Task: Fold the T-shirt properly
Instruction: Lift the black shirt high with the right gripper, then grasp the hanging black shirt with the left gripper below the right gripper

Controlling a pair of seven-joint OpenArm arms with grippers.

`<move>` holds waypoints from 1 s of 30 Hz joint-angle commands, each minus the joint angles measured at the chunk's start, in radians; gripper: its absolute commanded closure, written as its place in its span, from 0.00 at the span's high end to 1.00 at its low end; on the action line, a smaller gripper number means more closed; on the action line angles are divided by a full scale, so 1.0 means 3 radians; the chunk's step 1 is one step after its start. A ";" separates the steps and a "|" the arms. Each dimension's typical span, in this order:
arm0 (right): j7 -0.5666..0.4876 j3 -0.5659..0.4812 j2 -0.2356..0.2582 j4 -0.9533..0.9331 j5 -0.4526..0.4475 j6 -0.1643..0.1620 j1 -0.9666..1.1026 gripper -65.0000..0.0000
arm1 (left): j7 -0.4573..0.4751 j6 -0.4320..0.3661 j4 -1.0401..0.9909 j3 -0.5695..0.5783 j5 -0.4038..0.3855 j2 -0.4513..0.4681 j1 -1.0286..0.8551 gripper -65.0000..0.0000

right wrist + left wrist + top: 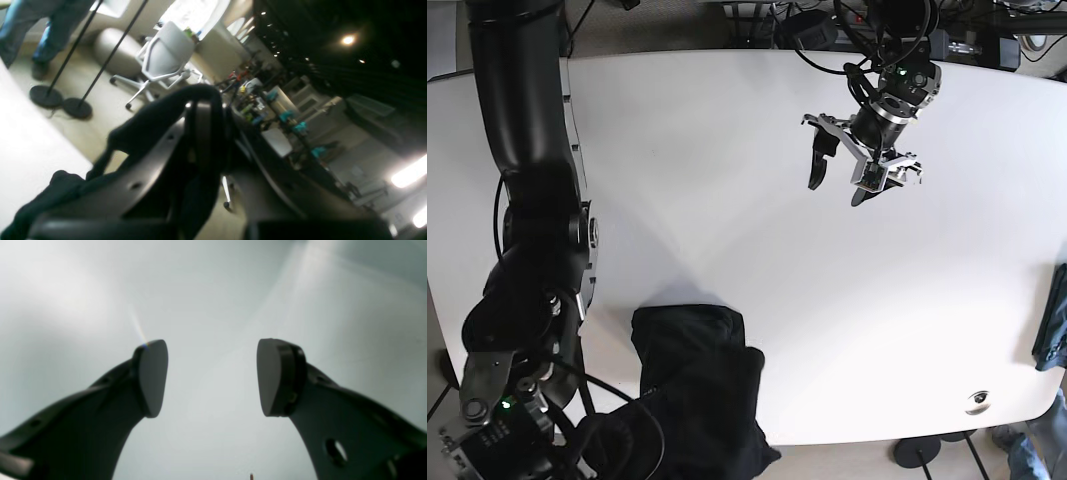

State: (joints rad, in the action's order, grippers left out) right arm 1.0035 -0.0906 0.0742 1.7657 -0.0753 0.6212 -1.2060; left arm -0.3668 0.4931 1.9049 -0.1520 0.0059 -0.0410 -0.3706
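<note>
**Meanwhile: 1 claw spread over bare table, the other pinching black cloth**

Up near the far edge of the white table point(727, 180), the left gripper point(839, 170) hangs with its 2 dark fingers point(151, 378) held wide apart and nothing between them; the left wrist view shows only pale tabletop in the gap.

The black T-shirt point(697, 380) lies bunched at the near edge of the table, on the base view's left side, well apart from the left gripper. Part of it droops over the table edge toward the bottom of that view.

The right gripper point(203, 116) has its fingers drawn together on a fold of the T-shirt point(156, 116), the cloth draped over and around the fingertips and trailing down to the lower left of the right wrist view. Behind it that view is tilted and blurred, showing a white office chair point(166, 56), 2 black stand bases point(60, 101) on the floor and a person's legs in blue trousers point(43, 30).
</note>
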 commanded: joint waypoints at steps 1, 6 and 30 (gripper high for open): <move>-0.0059 0.0064 0.0006 0.0024 0.0008 -0.0033 -0.0212 0.02 | 0.0095 0.0001 0.0138 0.0003 -0.0038 0.0006 0.0016 0.58; -0.0059 0.0085 0.0016 0.0029 0.0008 -0.0028 -0.0197 0.03 | 0.0213 0.0011 0.0194 -0.0007 -0.0027 0.0027 0.0067 0.58; -0.0090 0.0085 0.0062 0.0029 0.0008 -0.0022 -0.0018 0.03 | 0.2182 -0.0506 -0.4148 0.1507 -0.0027 0.0052 0.2839 0.59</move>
State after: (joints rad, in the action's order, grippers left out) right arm 1.0069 -0.0692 0.0917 1.7660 -0.0753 0.6220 -1.1660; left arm 0.2729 0.3199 0.6388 0.3107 0.0097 -0.0120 0.4534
